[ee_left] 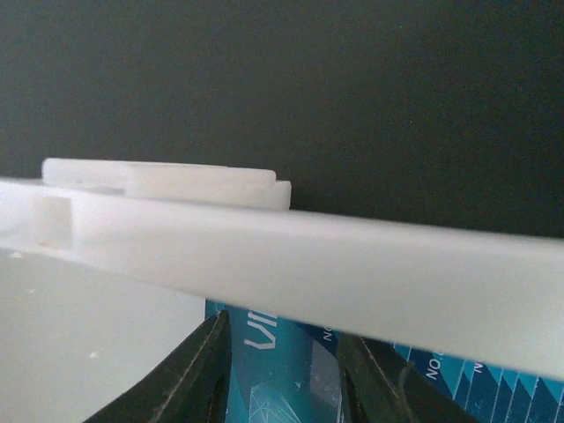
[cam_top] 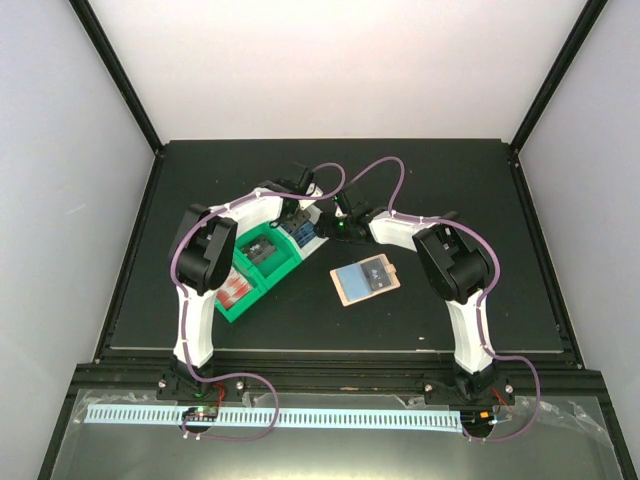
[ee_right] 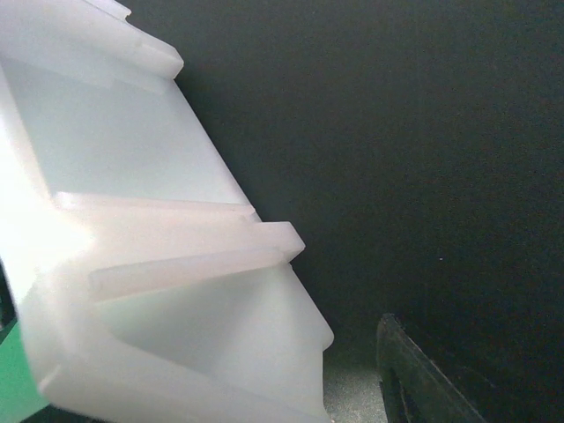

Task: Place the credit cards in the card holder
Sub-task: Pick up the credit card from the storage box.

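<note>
Both arms bent inward over the middle of the black table (cam_top: 450, 190), wrists meeting above the bins toward the left-centre. Left gripper (ee_left: 282, 370) down inside the white bin (ee_left: 352, 264), its two dark fingers (ee_left: 198, 374) apart on either side of a blue credit card (ee_left: 291, 361) standing in the bin behind the near wall; contact between fingers and card cannot be told, so no sure grip. Printed white lettering and a teal pattern visible on that card's face. Right gripper (cam_top: 343, 226) just beside the white bin's outer wall, only one dark finger (ee_right: 410, 374) showing at the bottom of the right wrist view against the table; fingers parted, nothing seen between them. Green bin (cam_top: 262, 268) touching the white bin on the side nearer the table's left edge, running diagonally toward the near edge, with a dark card (cam_top: 262, 250) in its farther compartment and a red card (cam_top: 236, 290) in its nearer one. Card holder (cam_top: 367, 280) lying open and flat on the table to the right of the bins, near the middle, tan border showing around a dark card (cam_top: 375, 275) already resting on it, with a pale blue patch on the left part; well apart from both grippers.
</note>
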`<action>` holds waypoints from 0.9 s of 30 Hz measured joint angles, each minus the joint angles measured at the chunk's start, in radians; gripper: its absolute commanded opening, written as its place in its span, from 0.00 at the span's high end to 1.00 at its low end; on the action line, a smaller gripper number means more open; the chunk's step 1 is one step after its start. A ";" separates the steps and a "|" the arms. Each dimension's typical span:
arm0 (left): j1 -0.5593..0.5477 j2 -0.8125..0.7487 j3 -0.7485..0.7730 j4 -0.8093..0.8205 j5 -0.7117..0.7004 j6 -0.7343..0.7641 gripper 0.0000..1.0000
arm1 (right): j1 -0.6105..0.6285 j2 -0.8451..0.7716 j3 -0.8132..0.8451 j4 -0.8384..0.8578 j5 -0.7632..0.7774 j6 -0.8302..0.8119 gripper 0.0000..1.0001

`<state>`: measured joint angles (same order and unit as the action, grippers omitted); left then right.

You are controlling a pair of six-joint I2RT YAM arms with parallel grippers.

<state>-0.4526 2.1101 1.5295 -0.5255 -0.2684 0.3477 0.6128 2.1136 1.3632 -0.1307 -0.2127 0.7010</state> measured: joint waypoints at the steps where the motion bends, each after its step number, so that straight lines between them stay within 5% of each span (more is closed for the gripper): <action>1: -0.002 0.000 0.000 0.000 -0.005 0.000 0.70 | 0.000 0.000 0.000 0.000 0.000 0.000 0.43; 27: -0.007 -0.003 0.000 0.000 -0.031 0.000 0.84 | 0.003 0.009 0.000 0.035 0.002 0.018 0.43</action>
<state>-0.4595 2.1075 1.5295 -0.5251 -0.2996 0.3473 0.6155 2.1227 1.3632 -0.0952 -0.2111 0.7185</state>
